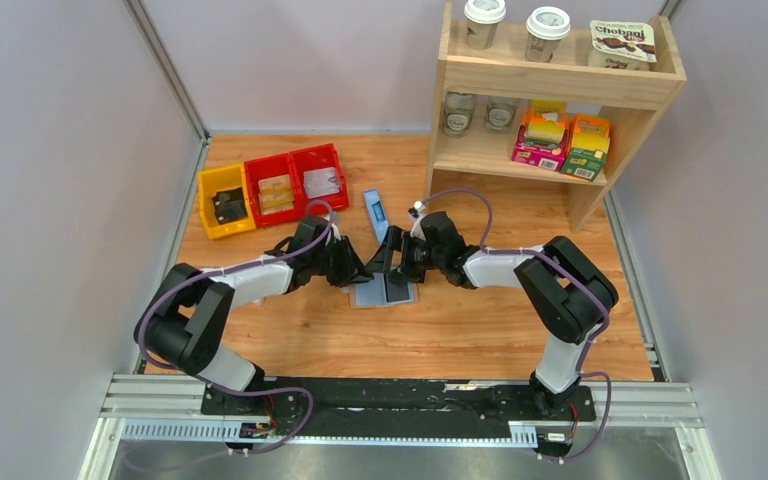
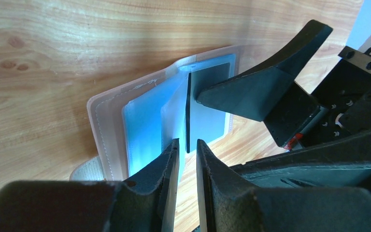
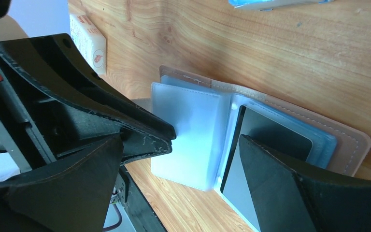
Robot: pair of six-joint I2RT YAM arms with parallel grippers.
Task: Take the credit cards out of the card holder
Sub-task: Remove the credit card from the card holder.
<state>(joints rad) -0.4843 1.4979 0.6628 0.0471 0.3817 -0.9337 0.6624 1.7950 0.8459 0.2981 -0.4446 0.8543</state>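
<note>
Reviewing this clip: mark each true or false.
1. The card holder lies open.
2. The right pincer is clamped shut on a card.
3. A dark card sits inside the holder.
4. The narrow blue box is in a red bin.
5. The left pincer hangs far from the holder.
1. True: the card holder lies open on the table.
2. False: the right pincer has its jaws wide apart, over the holder.
3. True: a dark card sits in one half of the holder.
4. False: the narrow blue box lies on the table, beyond the holder.
5. False: the left pincer is right at the holder, its jaws narrowly apart.
</note>
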